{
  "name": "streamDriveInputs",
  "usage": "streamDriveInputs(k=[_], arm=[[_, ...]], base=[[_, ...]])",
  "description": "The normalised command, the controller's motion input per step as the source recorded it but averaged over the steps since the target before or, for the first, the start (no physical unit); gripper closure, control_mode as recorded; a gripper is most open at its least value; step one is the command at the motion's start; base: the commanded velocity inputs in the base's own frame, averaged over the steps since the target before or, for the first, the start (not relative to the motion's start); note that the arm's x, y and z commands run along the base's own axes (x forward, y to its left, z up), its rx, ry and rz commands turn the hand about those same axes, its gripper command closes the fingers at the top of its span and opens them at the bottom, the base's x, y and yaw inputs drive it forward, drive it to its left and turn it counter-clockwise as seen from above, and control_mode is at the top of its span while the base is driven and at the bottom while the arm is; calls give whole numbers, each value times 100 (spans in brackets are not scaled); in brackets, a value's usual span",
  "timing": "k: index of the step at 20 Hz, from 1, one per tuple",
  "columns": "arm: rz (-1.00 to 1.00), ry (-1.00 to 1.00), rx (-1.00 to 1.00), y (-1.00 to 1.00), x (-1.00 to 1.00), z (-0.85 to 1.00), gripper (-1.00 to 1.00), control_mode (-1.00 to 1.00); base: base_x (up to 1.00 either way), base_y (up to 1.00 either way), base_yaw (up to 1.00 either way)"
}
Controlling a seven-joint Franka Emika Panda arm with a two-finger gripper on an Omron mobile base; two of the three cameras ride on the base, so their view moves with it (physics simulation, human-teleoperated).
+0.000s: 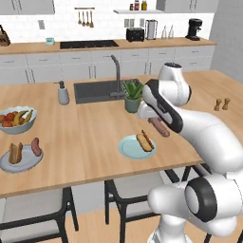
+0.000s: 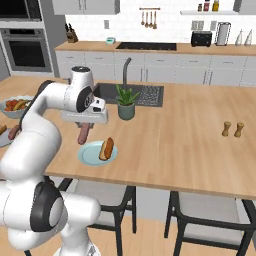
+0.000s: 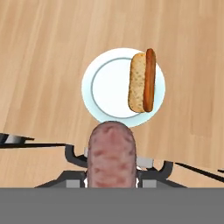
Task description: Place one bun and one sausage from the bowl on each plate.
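Note:
My gripper (image 1: 155,123) is shut on a reddish-brown sausage (image 1: 162,129), which hangs over the wooden counter just past the far edge of a pale blue-grey plate (image 1: 126,148). A bun (image 1: 144,142) lies on that plate's right side. Looking down the hand, the sausage (image 3: 111,153) sticks out between the fingers, its end over the near rim of the plate (image 3: 105,87), with the bun (image 3: 140,83) ahead. From the right, the gripper (image 2: 85,129) holds the sausage (image 2: 83,135) above the plate's (image 2: 90,155) left rim. A pale grey dish (image 1: 23,165) at far left holds another bun (image 1: 15,153) and sausage (image 1: 36,147); bowl or plate, I cannot tell.
A potted plant (image 1: 133,96) stands behind the plate, beside the sink (image 1: 95,90) and faucet (image 1: 115,71). A soap dispenser (image 1: 62,93) and a fruit bowl (image 1: 16,118) sit to the left, two shakers (image 1: 221,103) far right. Stools (image 1: 128,194) stand under the counter's front edge.

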Motion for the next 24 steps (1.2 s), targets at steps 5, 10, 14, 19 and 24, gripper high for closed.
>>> streamDriveInputs(k=[5,10,14,19,24], arm=[[-2,3,-6,71,96,-30,100,-100],[-1,8,-2,45,100,-66,100,-100],[-5,4,0,-2,90,-97,100,-100],[0,3,0,-1,12,-65,100,-100],[-1,2,0,3,-2,-36,100,-100]], base=[[0,0,0],[0,0,0],[0,0,0],[0,0,0],[0,0,0]])
